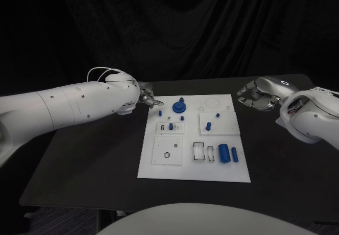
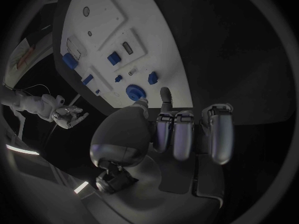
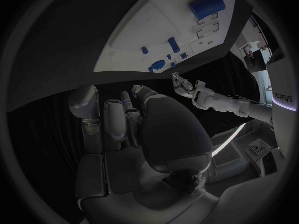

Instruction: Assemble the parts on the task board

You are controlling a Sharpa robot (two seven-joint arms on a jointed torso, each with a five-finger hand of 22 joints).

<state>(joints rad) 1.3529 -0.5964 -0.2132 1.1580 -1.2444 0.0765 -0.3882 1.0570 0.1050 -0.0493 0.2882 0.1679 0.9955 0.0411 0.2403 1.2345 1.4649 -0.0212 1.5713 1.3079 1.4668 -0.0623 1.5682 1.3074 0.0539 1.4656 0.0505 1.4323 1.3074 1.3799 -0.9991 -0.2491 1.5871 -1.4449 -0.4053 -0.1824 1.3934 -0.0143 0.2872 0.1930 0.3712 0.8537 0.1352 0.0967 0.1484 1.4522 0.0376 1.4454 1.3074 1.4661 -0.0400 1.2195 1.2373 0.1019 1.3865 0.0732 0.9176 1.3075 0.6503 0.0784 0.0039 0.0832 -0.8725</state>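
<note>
Your task board (image 1: 192, 174) lies flat at the middle of the black table (image 1: 84, 166), a white plate with raised square panels and cut-out slots. In its near right slots a large blue cylinder (image 1: 223, 152) lies beside a slimmer blue pin (image 1: 234, 154); the two rectangular slots (image 1: 198, 151) just left of them look unfilled, though you can't be sure from this height. A round blue knob (image 1: 179, 105) stands at the board's far edge, with small blue pegs (image 1: 209, 127) scattered around mid-board. Your left hand (image 1: 146, 96) hovers at the board's far left corner, fingers loosely curled, holding nothing. Your right hand (image 1: 256, 95) hangs off the far right corner, fingers curled inward, empty.
</note>
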